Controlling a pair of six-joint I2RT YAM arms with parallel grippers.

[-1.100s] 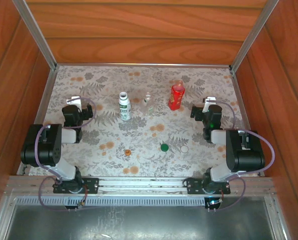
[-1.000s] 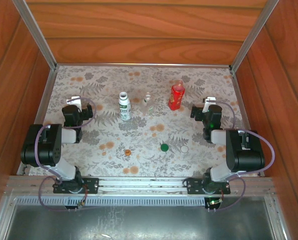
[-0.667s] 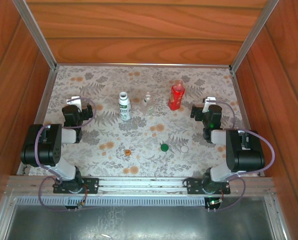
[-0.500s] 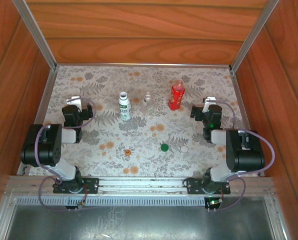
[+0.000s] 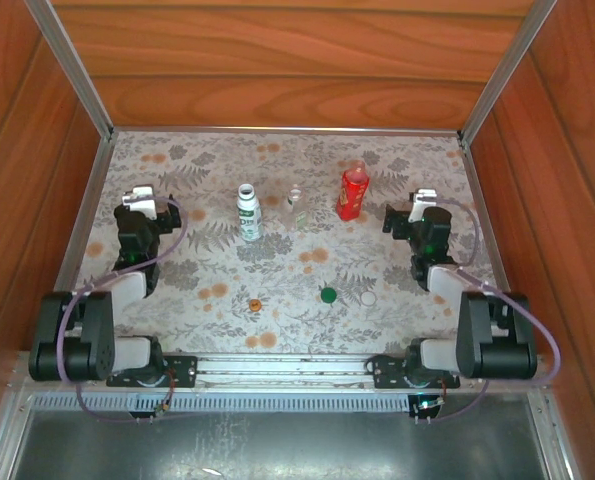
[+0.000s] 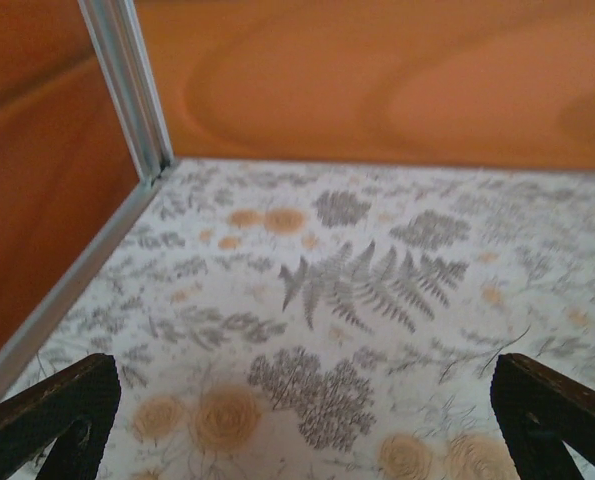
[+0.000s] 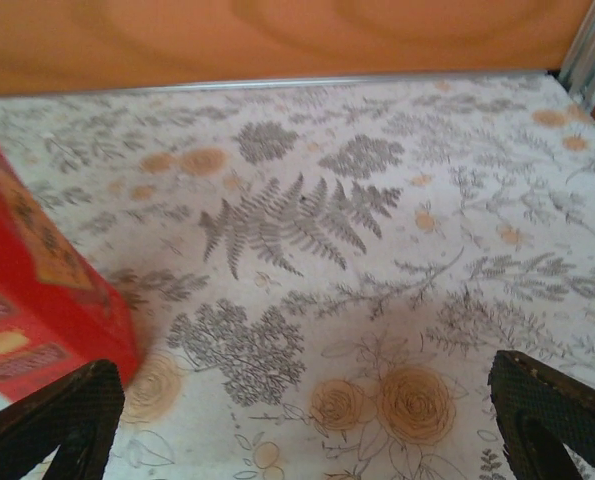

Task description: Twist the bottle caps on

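Three bottles stand uncapped in a row across the mat: a white bottle [image 5: 247,211] with a green label, a tiny clear bottle [image 5: 296,205] and a red bottle [image 5: 353,192]. Nearer the arms lie the bottle caps: orange cap [image 5: 255,303], green cap [image 5: 328,295], white cap [image 5: 368,298]. My left gripper [image 5: 137,205] [image 6: 297,420] is open over bare mat, left of the white bottle. My right gripper [image 5: 417,205] [image 7: 302,415] is open and empty, just right of the red bottle [image 7: 37,290], whose side shows beside its left finger.
The floral mat [image 5: 277,260] lies inside a wooden box with walls on three sides and metal corner posts [image 6: 127,90]. The back wall [image 7: 277,40] stands a short way beyond both grippers. Open mat lies between the bottles and the caps.
Both arms have risen, their elbows swinging back toward the near edge. The left gripper rose and moved slightly farther away, the right gripper rose a little less. Bottles and caps have not moved.
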